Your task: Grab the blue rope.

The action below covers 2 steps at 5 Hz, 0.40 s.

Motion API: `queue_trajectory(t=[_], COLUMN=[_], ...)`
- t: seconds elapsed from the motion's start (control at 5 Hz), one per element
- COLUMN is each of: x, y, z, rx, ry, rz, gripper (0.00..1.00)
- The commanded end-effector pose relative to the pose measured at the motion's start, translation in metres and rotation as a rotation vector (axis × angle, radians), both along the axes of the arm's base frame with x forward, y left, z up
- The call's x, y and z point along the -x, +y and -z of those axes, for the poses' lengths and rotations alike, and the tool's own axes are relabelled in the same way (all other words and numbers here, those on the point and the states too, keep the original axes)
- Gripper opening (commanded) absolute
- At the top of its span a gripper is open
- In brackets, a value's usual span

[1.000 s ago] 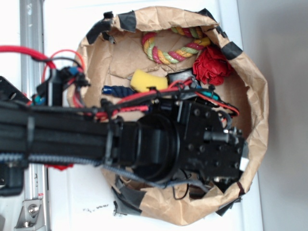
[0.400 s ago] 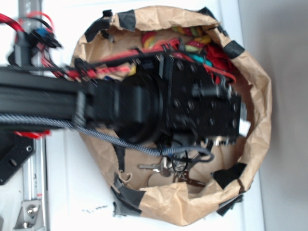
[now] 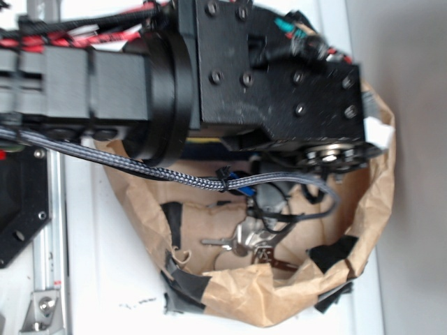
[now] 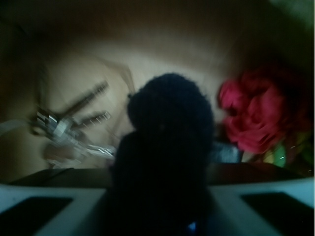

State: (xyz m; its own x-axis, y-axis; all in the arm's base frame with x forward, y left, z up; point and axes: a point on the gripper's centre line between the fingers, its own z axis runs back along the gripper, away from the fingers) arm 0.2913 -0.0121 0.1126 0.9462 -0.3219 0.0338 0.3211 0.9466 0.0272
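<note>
- Wrist view: the blue rope (image 4: 165,147) fills the middle of the picture as a dark, fuzzy mass rising from between the white parts of the gripper (image 4: 157,206), so I judge the pincer is pinching the blue rope; the fingertips themselves are hidden behind it.
- To its left lies a bunch of keys (image 4: 69,130); to its right a red cloth flower (image 4: 258,115).
- Exterior view: the black arm (image 3: 209,70) covers the far half of the paper bag (image 3: 258,296), and only parts of the rope can be seen below it.
- Doing it well, I'd say: keep the squeeze firm and lift straight up.
- Room is tight: the crumpled bag wall rings the gripper, and a braided cable (image 3: 174,176) sags across the opening just above the keys.
</note>
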Motion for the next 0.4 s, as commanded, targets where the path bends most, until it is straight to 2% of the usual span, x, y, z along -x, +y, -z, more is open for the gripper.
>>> queue_trajectory(t=[0.0, 0.2], x=[0.0076, 0.0128], y=[-0.0100, -0.0174], z=[-0.0577, -0.0550], rx=[0.031, 0.045], ry=[-0.114, -0.132], rz=[-0.064, -0.086], gripper=[0.00, 0.00])
